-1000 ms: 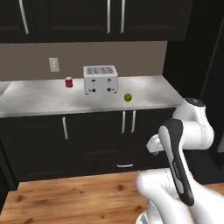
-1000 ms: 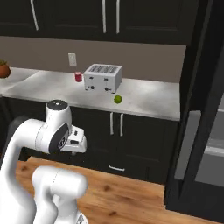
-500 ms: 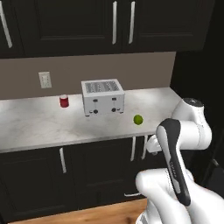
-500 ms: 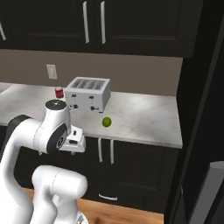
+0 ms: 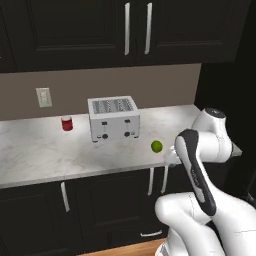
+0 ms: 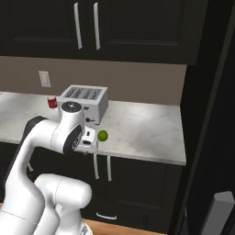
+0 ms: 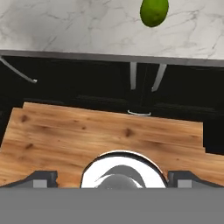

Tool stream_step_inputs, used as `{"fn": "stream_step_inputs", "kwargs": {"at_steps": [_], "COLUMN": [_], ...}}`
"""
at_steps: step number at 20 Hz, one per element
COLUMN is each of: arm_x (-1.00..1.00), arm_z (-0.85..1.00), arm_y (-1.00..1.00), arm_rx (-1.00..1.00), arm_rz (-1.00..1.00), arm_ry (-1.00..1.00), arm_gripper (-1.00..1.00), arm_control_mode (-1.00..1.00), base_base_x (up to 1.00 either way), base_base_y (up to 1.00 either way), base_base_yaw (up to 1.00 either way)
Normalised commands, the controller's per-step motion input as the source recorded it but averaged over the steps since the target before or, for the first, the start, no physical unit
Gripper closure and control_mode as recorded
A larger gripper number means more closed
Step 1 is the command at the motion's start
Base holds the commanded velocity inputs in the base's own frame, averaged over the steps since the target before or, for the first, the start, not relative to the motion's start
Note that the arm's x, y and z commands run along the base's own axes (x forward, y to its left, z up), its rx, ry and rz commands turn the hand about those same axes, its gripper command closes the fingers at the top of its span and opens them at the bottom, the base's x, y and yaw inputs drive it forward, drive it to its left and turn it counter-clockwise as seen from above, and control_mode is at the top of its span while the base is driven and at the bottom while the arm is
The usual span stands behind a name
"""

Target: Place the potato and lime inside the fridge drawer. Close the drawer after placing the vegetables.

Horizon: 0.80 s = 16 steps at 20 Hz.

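The lime is a small yellow-green ball lying on the marble counter, in front of the toaster's right corner. It also shows in the right base view and at the top of the hand view. My gripper hangs in front of the counter's edge, below and just short of the lime, looking down over the cabinet fronts and floor. Its fingertips stand far apart with nothing between them, so it is open. The potato and the fridge drawer are out of view.
A silver toaster stands at the back of the counter with a red can to its left. Black cabinets with silver handles run under the counter, above a wooden floor. A tall dark unit closes off the right.
The whole picture has shifted: the base has driven closer to the counter, so the toaster and lime look larger and nearer. The arm keeps about the same pose.
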Motion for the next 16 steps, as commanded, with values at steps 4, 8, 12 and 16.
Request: {"fn": "stream_step_inputs", "kwargs": {"at_steps": [4,8,12,16], "arm_x": [0.99,0.86,0.81,0.56], "arm_z": [0.00,0.00,-0.12,-0.26], "arm_y": [-0.03,-0.01,0.00,-0.08], "arm_rx": [0.00,0.00,-0.02,-0.01], "arm_rz": [0.00,0.00,0.00,0.00], "arm_ry": [0.14,0.20,0.18,0.05], "arm_gripper": [-1.00,-1.00,-1.00,-1.00], "arm_control_mode": [-1.00,-1.00,-1.00,-1.00], "base_base_x": [0.00,0.00,0.00,0.00], "base_base_y": [0.00,0.00,0.00,0.00], "base_base_yaw": [0.00,0.00,0.00,0.00]}}
